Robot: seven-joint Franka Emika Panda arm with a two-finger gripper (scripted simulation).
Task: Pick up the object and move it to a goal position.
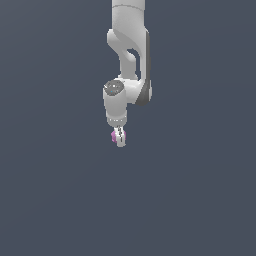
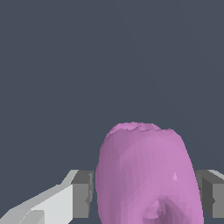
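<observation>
The object (image 2: 146, 175) is a pink-magenta rounded lump that looms large in the wrist view, pressed between the two grey finger pads (image 2: 83, 192). In the exterior view it shows only as a tiny pink spot (image 1: 114, 135) at the tip of the white arm. My gripper (image 1: 119, 138) hangs straight down from the arm near the middle of that view, shut on the object. No goal marker shows in either view.
A plain dark grey-blue surface fills both views. The white arm (image 1: 129, 45) comes down from the top edge of the exterior view.
</observation>
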